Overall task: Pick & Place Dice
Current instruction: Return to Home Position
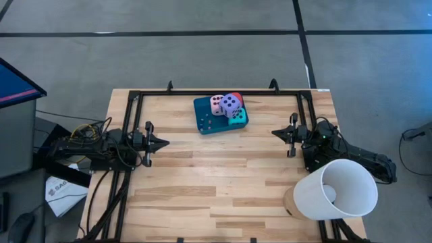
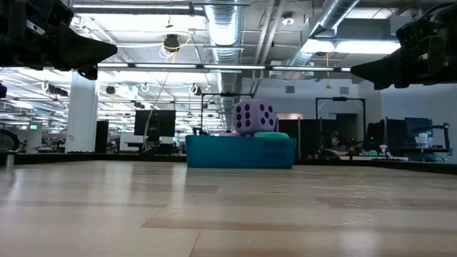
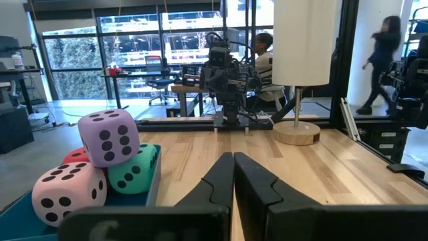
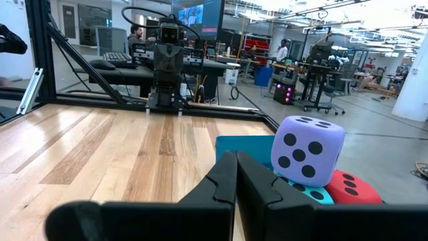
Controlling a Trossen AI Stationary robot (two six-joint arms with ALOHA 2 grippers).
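Note:
The dice sit piled on a flat teal tray [image 1: 206, 120] near the table's far edge. The purple die [image 1: 231, 104] rests on top of the pink die [image 1: 217, 104], the red die [image 1: 237, 98] and the turquoise die [image 1: 237, 117]; in the left wrist view the purple die [image 3: 109, 136], pink die [image 3: 69, 191], turquoise die [image 3: 134, 169] and a sliver of the red die [image 3: 75, 156] show. My left gripper [image 1: 165, 142] waits shut at the table's left side, level. My right gripper [image 1: 275, 133] waits shut at the right side. Both are clear of the dice.
A white lamp shade [image 1: 335, 190] on a round wooden base [image 3: 296, 132] stands at the table's near right corner, close to my right arm. A black frame [image 1: 202, 92] borders the table. A monitor [image 1: 17, 84] sits off the left edge. People move in the room beyond.

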